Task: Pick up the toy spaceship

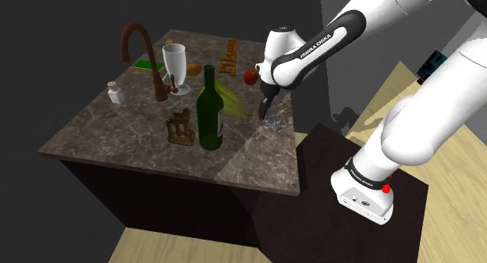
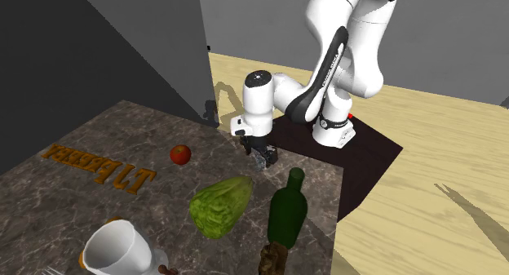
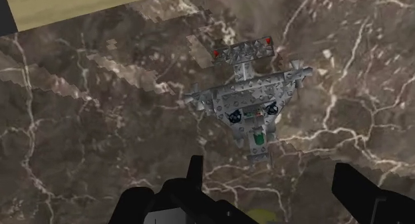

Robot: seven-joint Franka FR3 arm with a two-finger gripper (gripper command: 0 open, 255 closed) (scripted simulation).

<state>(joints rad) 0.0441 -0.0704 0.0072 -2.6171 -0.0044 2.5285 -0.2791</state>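
Note:
The toy spaceship (image 3: 249, 100) is grey, built of studded bricks, with small red and blue bits, and lies flat on the dark marble counter (image 3: 93, 136). It rests near the counter's edge closest to the stand (image 1: 274, 126) (image 2: 267, 157). My black gripper (image 3: 276, 189) hovers just above it, open, with nothing between the fingers (image 3: 194, 173). From the shoulder view the gripper (image 1: 265, 110) points down at the toy, and in the second exterior view the gripper (image 2: 251, 144) hangs right beside it.
A green wine bottle (image 1: 209, 109), a lettuce head (image 2: 220, 204) and a red apple (image 2: 180, 154) stand near the toy. Farther off are a white goblet (image 1: 175, 65), a brown faucet (image 1: 144, 55), a shaker (image 1: 115, 92), a small brown figurine (image 1: 179, 129) and wooden letters (image 2: 98, 167).

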